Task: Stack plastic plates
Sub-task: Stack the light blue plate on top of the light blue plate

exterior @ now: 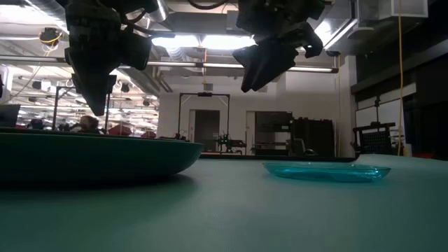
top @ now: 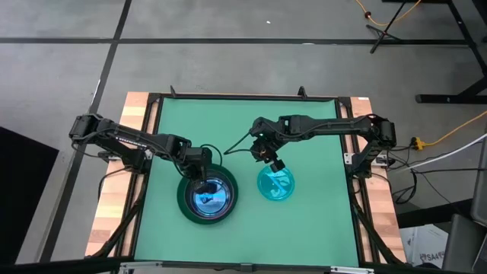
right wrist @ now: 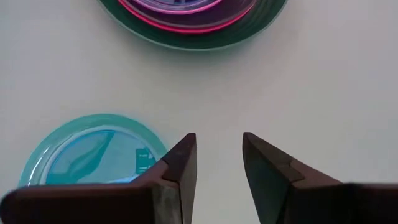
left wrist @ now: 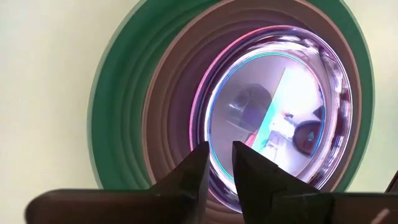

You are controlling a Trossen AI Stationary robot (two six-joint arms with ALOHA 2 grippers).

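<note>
A stack of nested plates [top: 207, 196] rests on the green mat: a large dark green plate at the bottom, pink and translucent ones inside it [left wrist: 267, 112]. It appears in the low view as a dark rim [exterior: 91, 150]. One small cyan plate [top: 275, 184] lies flat by itself to the stack's right [exterior: 325, 170] [right wrist: 87, 152]. My left gripper [top: 202, 181] [left wrist: 221, 160] hovers over the stack, with only a narrow gap between its fingers, and touches nothing [exterior: 98, 105]. My right gripper [top: 275, 163] [right wrist: 219, 146] is open above the mat at the cyan plate's far edge, raised clear [exterior: 250, 80].
The green mat [top: 319, 221] is framed by a black rail with wooden table edges at left and right. There is bare mat on the far side and to the right of the cyan plate. A black cable [top: 236, 144] loops out by each gripper. The stack's rim also shows in the right wrist view [right wrist: 193, 28].
</note>
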